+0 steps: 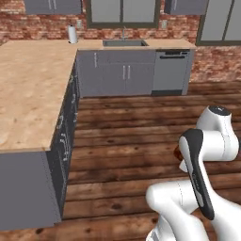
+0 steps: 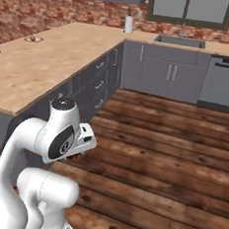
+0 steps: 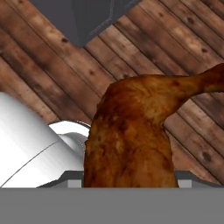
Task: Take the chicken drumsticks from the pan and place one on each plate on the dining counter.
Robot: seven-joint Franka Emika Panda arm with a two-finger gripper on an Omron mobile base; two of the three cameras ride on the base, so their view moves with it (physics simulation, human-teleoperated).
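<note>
The reddish-brown chicken drumstick [image 3: 131, 140] sits held in the hand [image 3: 130, 181], whose fingertips show on either side of the meat; its thick end is down at the hand and its long axis runs up and away, the thin bone end pointing toward the upper right of the hand view. Behind the drumstick lies the dark wooden plank floor [image 3: 52, 65], with a grey cabinet corner [image 3: 87, 17] at the far end of the planks. From the left base view a sliver of the drumstick [image 1: 178, 153] peeks out beside the arm, well off the light wood tabletop [image 1: 28, 89], above the floor [image 1: 122, 136].
</note>
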